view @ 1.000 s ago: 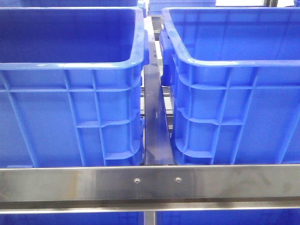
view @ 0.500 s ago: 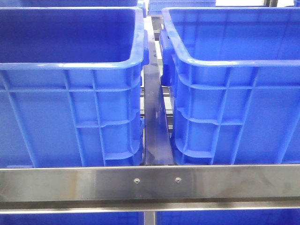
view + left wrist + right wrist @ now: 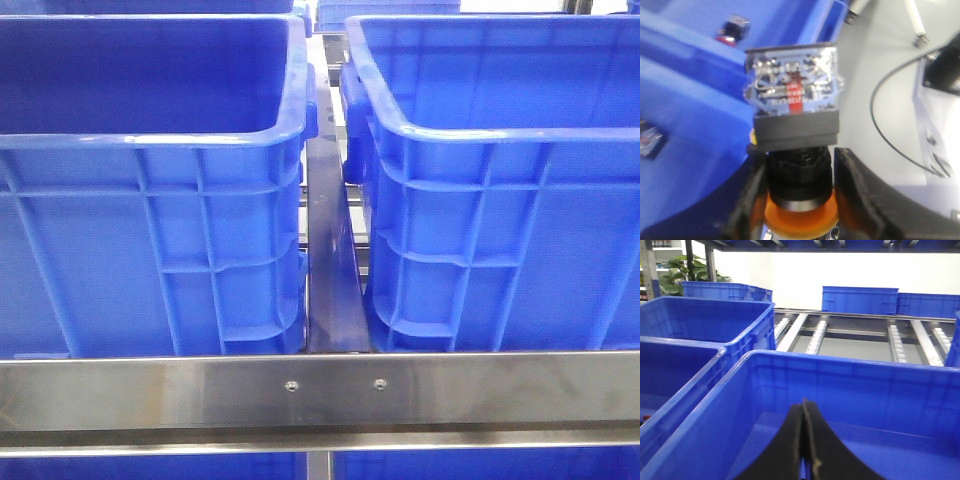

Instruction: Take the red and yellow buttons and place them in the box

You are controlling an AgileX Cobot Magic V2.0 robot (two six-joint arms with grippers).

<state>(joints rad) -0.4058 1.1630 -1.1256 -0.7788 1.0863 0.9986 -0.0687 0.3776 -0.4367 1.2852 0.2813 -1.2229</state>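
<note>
Comparing the front view with the two earlier ones, nothing has shifted: two blue bins [image 3: 150, 180] sit side by side behind a steel rail [image 3: 320, 392], no arm showing, so progress can't be judged there. Seen from the left wrist, the left gripper [image 3: 799, 185] clamps a yellow button [image 3: 795, 150], above the bin's edge; a red button [image 3: 732, 31] lies inside the bin. At the right wrist, the right gripper [image 3: 804, 440] is pressed closed and empty over another bin [image 3: 850, 390], roller conveyor [image 3: 855, 335] beyond.

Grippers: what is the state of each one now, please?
Left gripper: closed on a yellow button.
Right gripper: closed, holding nothing.
</note>
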